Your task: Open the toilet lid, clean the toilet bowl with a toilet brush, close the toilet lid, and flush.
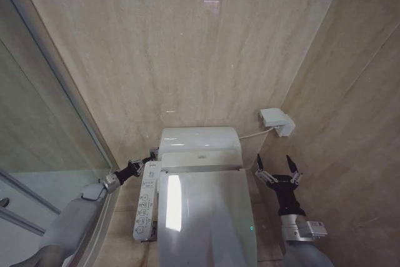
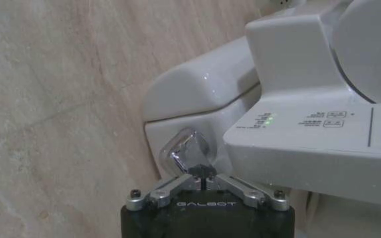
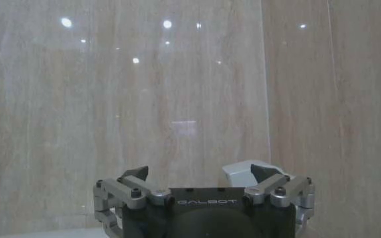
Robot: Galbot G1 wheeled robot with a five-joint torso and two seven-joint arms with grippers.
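Head view: the toilet lid (image 1: 203, 214) is seen lowered over the bowl, lying between the two grippers. The left gripper (image 1: 152, 154) is held at the tank's side, just behind the control panel (image 1: 146, 200). The right gripper (image 1: 277, 170) is raised beside the lid with fingers spread, empty.

Left wrist view: the left gripper (image 2: 204, 174) is shown closed, fingertips pressed together against the chrome flush lever (image 2: 189, 151).

Right wrist view: the right gripper (image 3: 200, 174) is seen open before the tiled wall (image 3: 144, 99).
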